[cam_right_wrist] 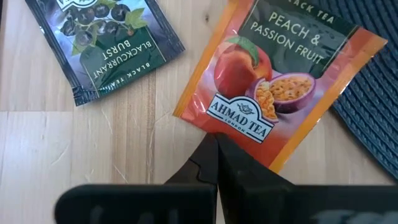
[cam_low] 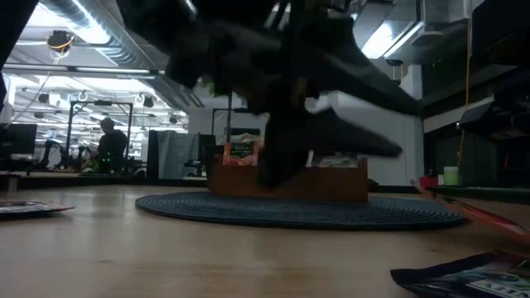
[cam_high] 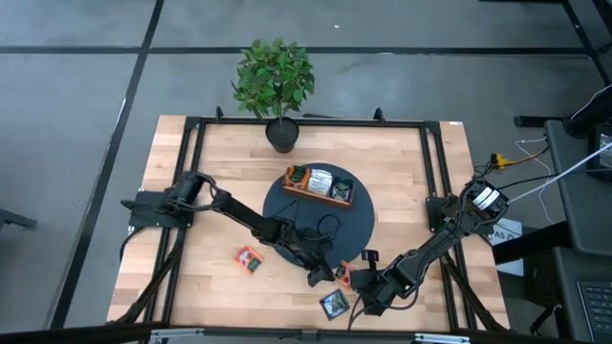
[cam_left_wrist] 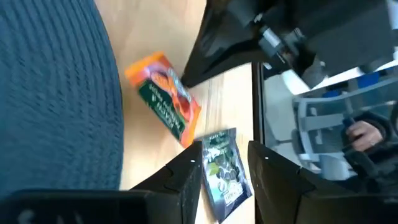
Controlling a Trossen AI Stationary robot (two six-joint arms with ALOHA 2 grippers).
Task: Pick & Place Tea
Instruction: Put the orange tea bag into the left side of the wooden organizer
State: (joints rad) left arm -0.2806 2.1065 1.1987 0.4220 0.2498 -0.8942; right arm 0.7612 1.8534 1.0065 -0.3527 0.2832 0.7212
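An orange tea sachet (cam_right_wrist: 280,81) is held tilted above the wooden table by the edge of the dark round mat (cam_high: 287,215). My right gripper (cam_right_wrist: 216,140), shut, holds its edge. A dark green-black sachet (cam_right_wrist: 102,43) lies flat beside it, nearer the front edge (cam_high: 334,304). My left gripper (cam_high: 320,275) stands open just left of the orange sachet (cam_high: 338,272), touching nothing; in its wrist view the dark sachet (cam_left_wrist: 225,177) shows beyond the gap between its fingers. Another orange sachet (cam_high: 250,258) lies farther left. The wooden tray (cam_high: 320,184) with several sachets stands on the mat. My right gripper's shut fingertips (cam_right_wrist: 208,149) hold the orange sachet's edge (cam_right_wrist: 224,132) below the brand label, slanting down from the table's right near side. The sachet is raised off the table at a slant. The edge is caught between the tips.
A potted plant (cam_high: 275,81) stands at the table's far edge. A black frame (cam_high: 430,172) runs around the tabletop. Both arms crowd the near middle. Bare wood (cam_high: 191,277) shows at the near left. A person sits in the room beyond (cam_low: 108,141).
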